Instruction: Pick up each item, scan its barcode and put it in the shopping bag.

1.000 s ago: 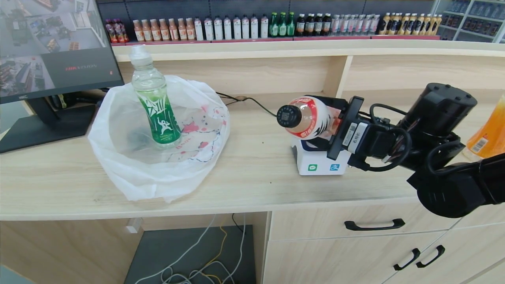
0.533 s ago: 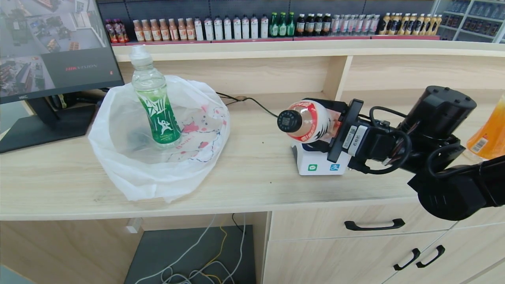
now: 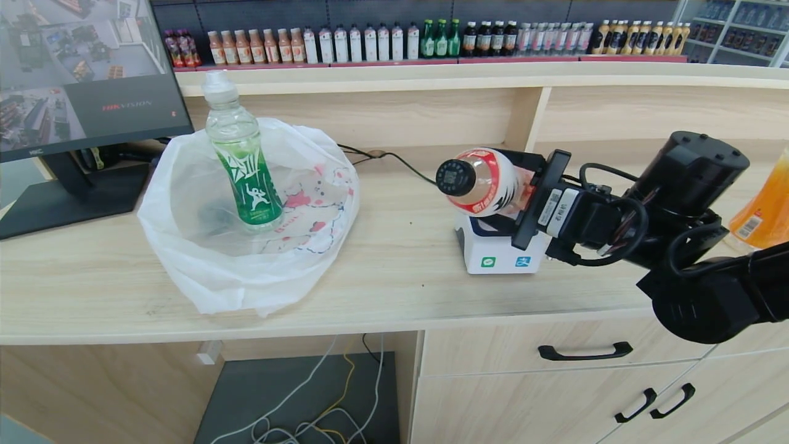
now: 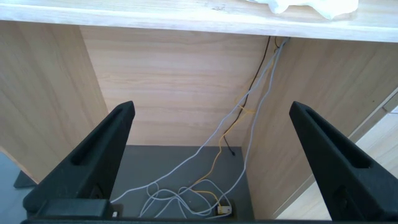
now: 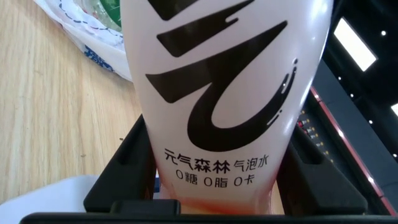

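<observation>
My right gripper (image 3: 516, 185) is shut on a bottle (image 3: 484, 182) with a white and red label and a black cap. It holds the bottle on its side just above the white scanner box (image 3: 502, 254), cap pointing toward the bag. In the right wrist view the bottle (image 5: 224, 93) sits between the black fingers (image 5: 124, 162). The white shopping bag (image 3: 203, 277) lies open on the counter's left, with a green-labelled bottle (image 3: 243, 166) standing upright in it. My left gripper (image 4: 211, 112) hangs open below the counter edge, holding nothing.
An orange drink bottle (image 3: 761, 213) stands at the counter's far right. A monitor (image 3: 80, 68) on a black stand is behind the bag at left. A black cable (image 3: 394, 157) runs along the back. Loose cables (image 4: 205, 180) hang under the counter.
The held bottle dipped slightly toward the scanner, then rose again and shifted a little right. The bag and green bottle have not moved.
</observation>
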